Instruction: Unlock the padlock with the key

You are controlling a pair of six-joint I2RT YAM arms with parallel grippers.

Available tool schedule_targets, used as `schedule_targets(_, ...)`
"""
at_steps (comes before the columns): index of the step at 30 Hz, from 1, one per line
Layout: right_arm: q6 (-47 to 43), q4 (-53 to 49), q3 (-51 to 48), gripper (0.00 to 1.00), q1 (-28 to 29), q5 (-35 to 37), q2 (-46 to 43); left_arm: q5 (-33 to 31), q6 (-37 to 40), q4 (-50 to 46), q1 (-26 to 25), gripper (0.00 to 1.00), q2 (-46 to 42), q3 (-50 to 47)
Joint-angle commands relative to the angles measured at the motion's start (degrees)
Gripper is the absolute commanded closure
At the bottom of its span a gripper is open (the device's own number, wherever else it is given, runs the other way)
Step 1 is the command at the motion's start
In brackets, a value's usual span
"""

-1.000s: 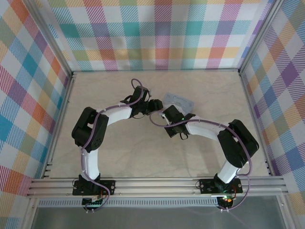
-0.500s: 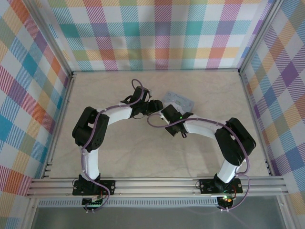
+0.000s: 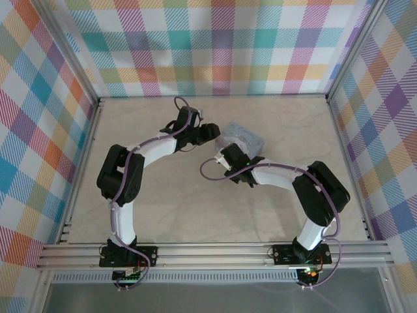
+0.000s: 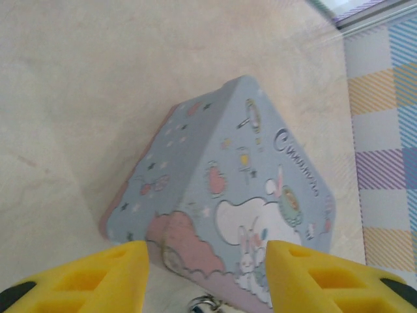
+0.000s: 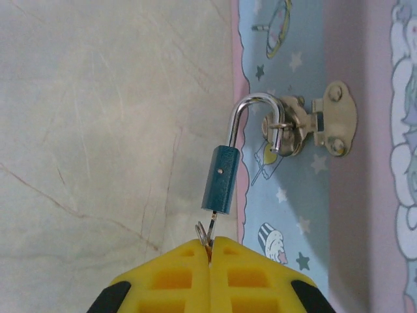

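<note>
The tiny teal padlock [image 5: 221, 179] hangs beside the front wall of the pale blue cartoon tin [image 5: 287, 78]. Its silver shackle [image 5: 251, 104] is swung out of the body, and the free end is hooked through the tin's brass latch [image 5: 326, 120]. The thin key [image 5: 211, 229] sticks into the padlock's underside. My right gripper [image 5: 210, 251] is shut on the key's head, with a small key ring beside it. My left gripper [image 4: 207, 274] is open, its yellow fingers on either side of the tin's [image 4: 247, 176] near corner, without touching it. From above, both grippers [image 3: 210, 132] [image 3: 225, 153] meet at the tin [image 3: 246, 137].
The tin sits in the back middle of the beige marbled table [image 3: 163, 195]. Chequered walls [image 3: 221, 45] and a metal frame [image 3: 215, 251] enclose the table on all sides. Purple cables run along both arms.
The left arm has swung its gripper toward the back of the table. The right gripper has shifted slightly back with the key, and the tin has turned a little.
</note>
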Motion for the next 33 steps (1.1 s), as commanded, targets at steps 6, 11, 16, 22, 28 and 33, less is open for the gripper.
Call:
schedule_targets(6,-4.4,5.1,2.1,1.00,0.2,-2.8,1.5,-0.8,5.1,-5.6,1.7,0.49,4.8,7.6)
schedule_targets(11,-3.9,5.3,0.4,1.00,0.3,-2.5,-0.1,-0.5,6.7,-6.9,2.7,0.49,8.4,12.5)
schedule_targets(16,-3.6,5.3,-0.2,1.00,0.2,-3.1,-1.4,2.6,6.9,-6.1,2.7,0.49,12.0,16.7)
schedule_targets(22,-3.0,5.8,-0.4,1.00,0.3,-3.4,-1.0,7.2,7.0,-2.3,2.7,0.49,15.0,19.2)
schedule_targets(28,-4.1,8.1,-0.5,1.00,0.2,-2.8,-0.4,14.9,2.9,4.2,2.2,0.51,15.4,15.0)
schedule_targets(33,-5.4,12.8,-0.1,1.00,0.2,-1.2,2.6,16.6,0.2,9.2,1.3,0.51,13.3,9.6)
